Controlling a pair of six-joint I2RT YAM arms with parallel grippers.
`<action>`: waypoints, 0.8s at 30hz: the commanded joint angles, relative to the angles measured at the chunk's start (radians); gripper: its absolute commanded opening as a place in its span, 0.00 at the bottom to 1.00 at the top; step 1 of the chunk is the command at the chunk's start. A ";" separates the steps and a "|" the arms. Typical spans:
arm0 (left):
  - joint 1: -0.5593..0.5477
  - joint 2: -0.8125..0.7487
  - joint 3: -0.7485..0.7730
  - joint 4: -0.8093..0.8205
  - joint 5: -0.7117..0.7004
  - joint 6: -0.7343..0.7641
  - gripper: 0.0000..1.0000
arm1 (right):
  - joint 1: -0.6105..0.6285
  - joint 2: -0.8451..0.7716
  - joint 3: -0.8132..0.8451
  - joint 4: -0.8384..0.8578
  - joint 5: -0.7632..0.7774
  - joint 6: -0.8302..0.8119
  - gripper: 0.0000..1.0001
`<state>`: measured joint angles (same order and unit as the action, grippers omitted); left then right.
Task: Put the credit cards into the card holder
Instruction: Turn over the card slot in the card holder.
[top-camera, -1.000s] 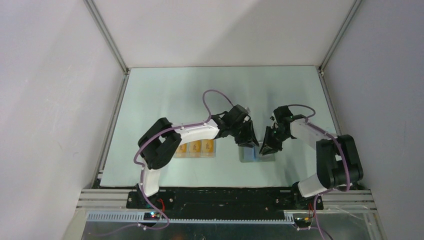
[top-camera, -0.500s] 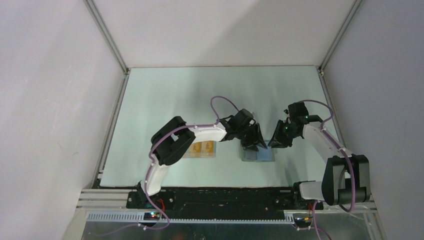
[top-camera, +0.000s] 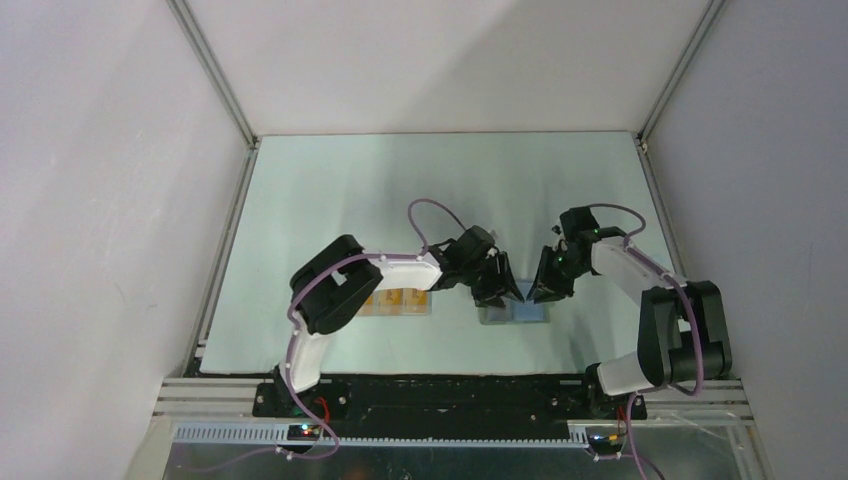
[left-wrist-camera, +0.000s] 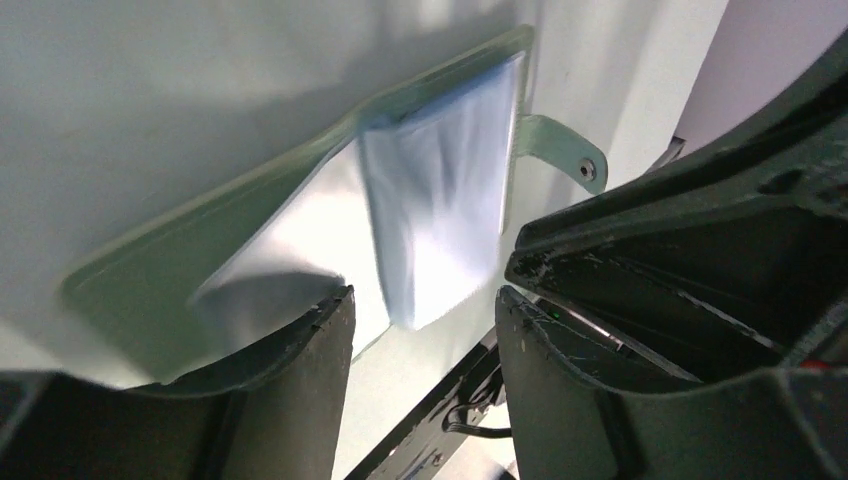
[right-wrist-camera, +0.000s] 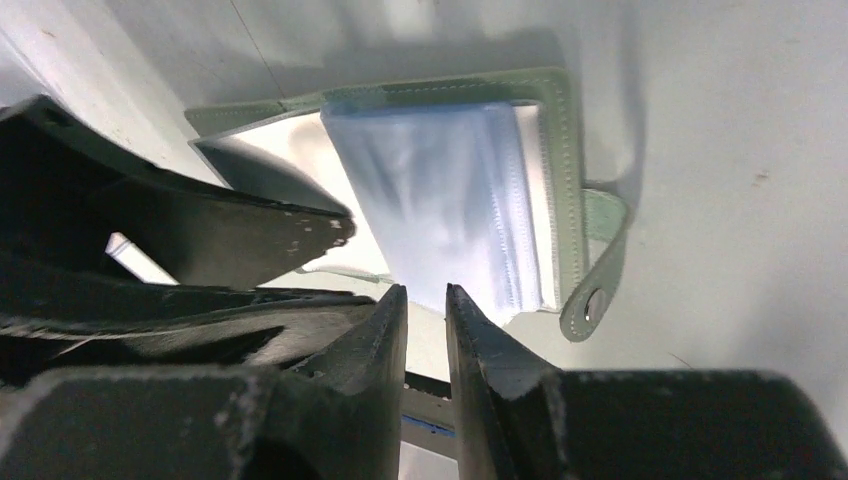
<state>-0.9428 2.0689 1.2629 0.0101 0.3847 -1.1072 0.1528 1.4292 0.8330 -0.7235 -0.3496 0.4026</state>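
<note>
Lying open on the table (top-camera: 400, 190) near the front edge, the card holder (top-camera: 525, 313) shows its stack of light blue sleeves (right-wrist-camera: 440, 190) face up, with the snap tab (right-wrist-camera: 600, 270) trailing off one side. No card is visible in it. The credit cards (top-camera: 405, 297) sit in a row to its left, apart from it and partly hidden under the left arm.

The left gripper (left-wrist-camera: 422, 298) hangs just over the holder's left half with its jaws spread and nothing between them. The right gripper (right-wrist-camera: 425, 295) hovers at the sleeves' free edge, its jaws nearly together with a thin gap and no sleeve visibly caught.

Several things look risky from here. The sleeves seem thin and floppy, so a finger coming down could crumple one instead of parting a pocket. Nothing visibly pins the holder, so a sideways nudge could slide it or fold it shut. Both grippers crowd the same small spot, so they could knock into each other.
</note>
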 joint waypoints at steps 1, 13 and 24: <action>0.026 -0.137 -0.076 0.006 -0.085 0.016 0.60 | 0.054 0.032 0.033 0.044 -0.011 0.016 0.25; 0.027 -0.252 -0.068 -0.166 -0.184 0.113 0.61 | 0.158 0.069 0.099 0.050 0.007 0.050 0.25; 0.228 -0.743 -0.355 -0.203 -0.205 0.178 0.63 | 0.281 0.067 0.258 0.056 -0.082 0.090 0.58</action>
<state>-0.8169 1.4662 1.0180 -0.1574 0.2008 -0.9775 0.3744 1.4830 1.0061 -0.6842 -0.3752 0.4561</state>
